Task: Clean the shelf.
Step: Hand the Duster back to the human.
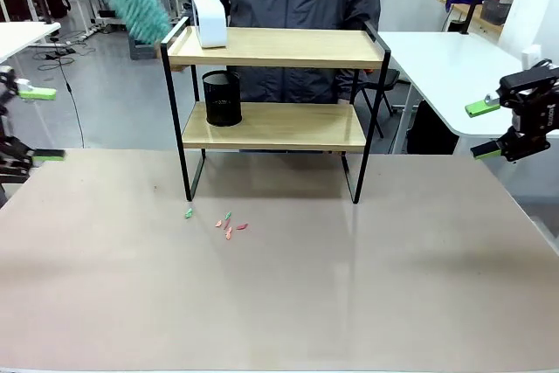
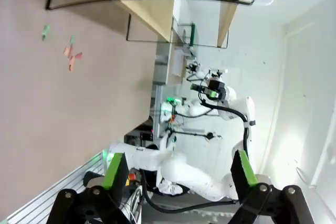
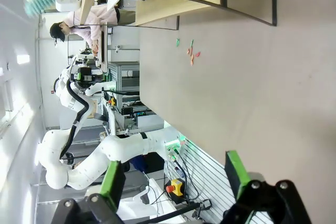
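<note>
Front view: the shelf (image 1: pixel 272 111) is standing at the surface's (image 1: pixel 279 294) far side, looking stiff and light; its thin frame seems the best hold. Left wrist view: the left gripper (image 2: pixel 178 174) is gaping empty. Right wrist view: the right gripper (image 3: pixel 176 179) is likewise spread apart.

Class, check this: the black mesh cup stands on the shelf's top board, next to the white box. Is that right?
Not quite. The front view shows the black mesh cup on the lower board of the shelf. The white box stands on the top board, so the cup is below it, not next to it.
</note>
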